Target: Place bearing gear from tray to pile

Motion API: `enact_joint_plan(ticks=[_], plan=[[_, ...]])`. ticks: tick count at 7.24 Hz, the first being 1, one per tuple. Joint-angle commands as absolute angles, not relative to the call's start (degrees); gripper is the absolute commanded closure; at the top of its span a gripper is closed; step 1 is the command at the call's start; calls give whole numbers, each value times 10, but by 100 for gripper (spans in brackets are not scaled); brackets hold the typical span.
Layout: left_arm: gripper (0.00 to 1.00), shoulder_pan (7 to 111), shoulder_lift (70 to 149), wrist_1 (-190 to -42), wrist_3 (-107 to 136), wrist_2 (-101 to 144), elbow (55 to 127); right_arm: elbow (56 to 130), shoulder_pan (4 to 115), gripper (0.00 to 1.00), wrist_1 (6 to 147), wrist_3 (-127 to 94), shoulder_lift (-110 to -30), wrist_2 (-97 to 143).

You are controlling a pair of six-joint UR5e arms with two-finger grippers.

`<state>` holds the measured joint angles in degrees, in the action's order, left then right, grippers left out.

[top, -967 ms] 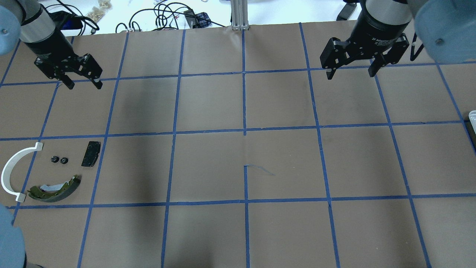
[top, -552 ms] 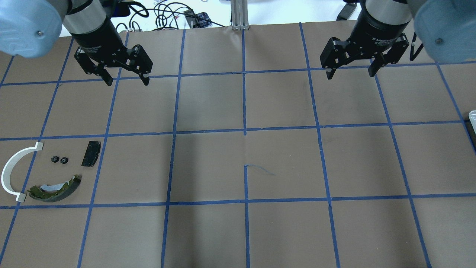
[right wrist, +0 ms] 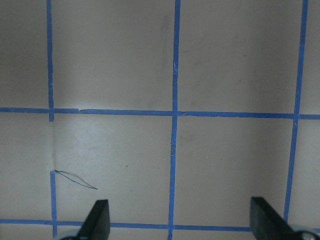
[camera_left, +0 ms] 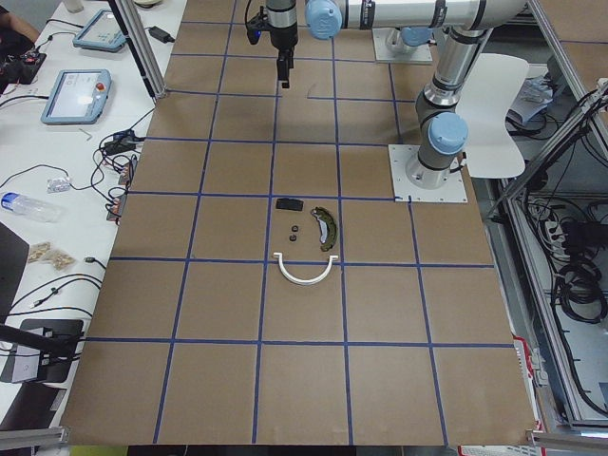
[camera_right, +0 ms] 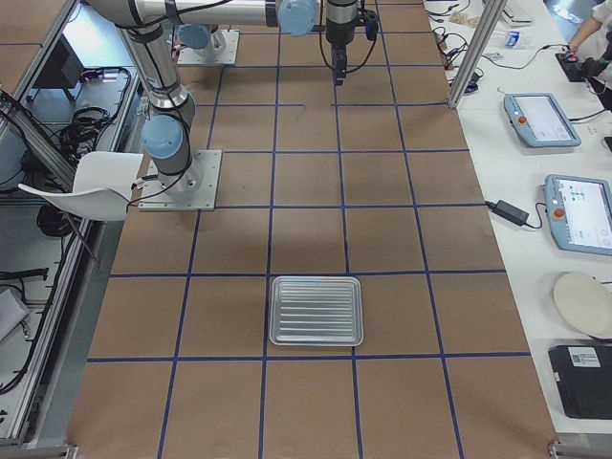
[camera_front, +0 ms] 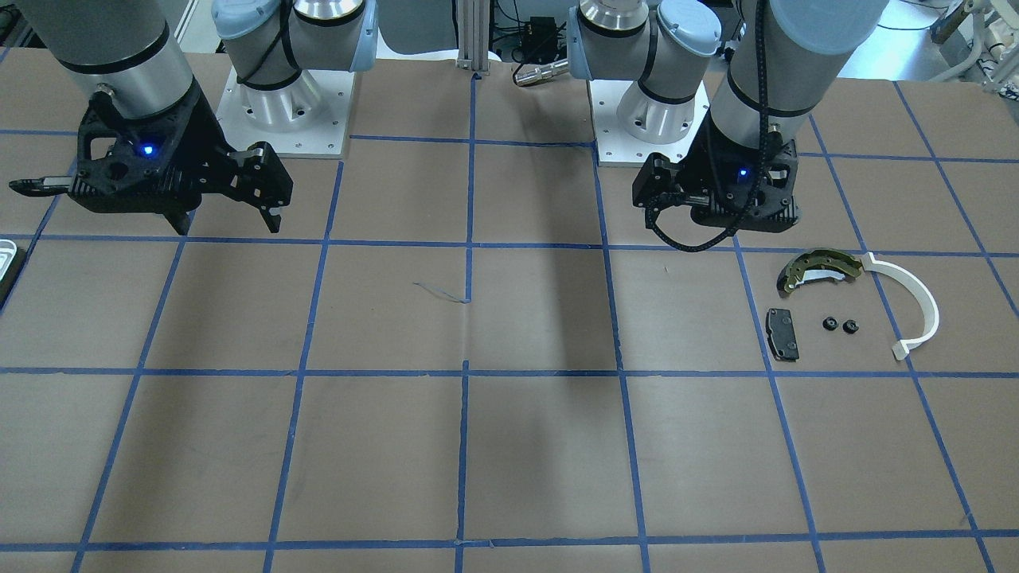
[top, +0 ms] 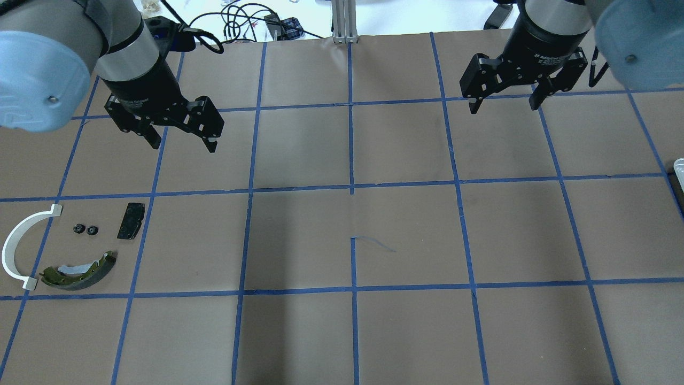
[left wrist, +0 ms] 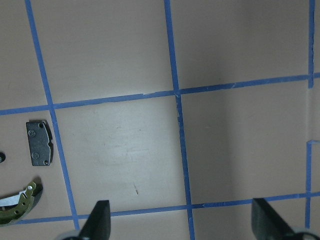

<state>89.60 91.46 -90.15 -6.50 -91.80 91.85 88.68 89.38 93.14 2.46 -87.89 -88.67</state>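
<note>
Start with the tray [camera_right: 316, 311], which lies at the table's end on the robot's right, well apart from everything else. In the right side view no gear shows on its ribbed floor, though so small a part could be missed from that far. If you send an arm there on assumption, you may close on nothing or scrape the ribs.

The right gripper [top: 504, 107] hangs high over bare paper with its jaws spread wide and nothing between them. It is nearer the tray, but nowhere near reaching it.

The left gripper [top: 184, 144] is likewise spread wide and carries nothing. It hovers near the pile, toward the middle of the table from it. If you bring it down low and sweep it toward the robot's left, you could scatter what is laid out there.

In the pile, the white arc [top: 21, 246] and the shoe [top: 80, 267] touch or nearly touch at one end, so a nudge to one probably shifts the other. The pad [top: 131, 220] lies flat, just beside the rest.

The two gears [top: 85, 230] sit on the table side by side between arc and pad, already in the pile. They are small, black and round, and look toothed at the rim. Being round, they would likely roll or skid if clipped, and wide jaws could easily miss them.
</note>
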Motion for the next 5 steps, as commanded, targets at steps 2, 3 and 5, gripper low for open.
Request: enact_joint_plan(ticks=[2, 3, 5], plan=[[0, 896, 901, -898, -58, -869, 926, 887, 894, 0, 931, 25, -879, -887], [0, 895, 901, -899, -62, -874, 927, 887, 894, 0, 932, 25, -879, -887], [0, 895, 904, -898, -61, -872, 928, 887, 894, 0, 931, 25, -879, -887]])
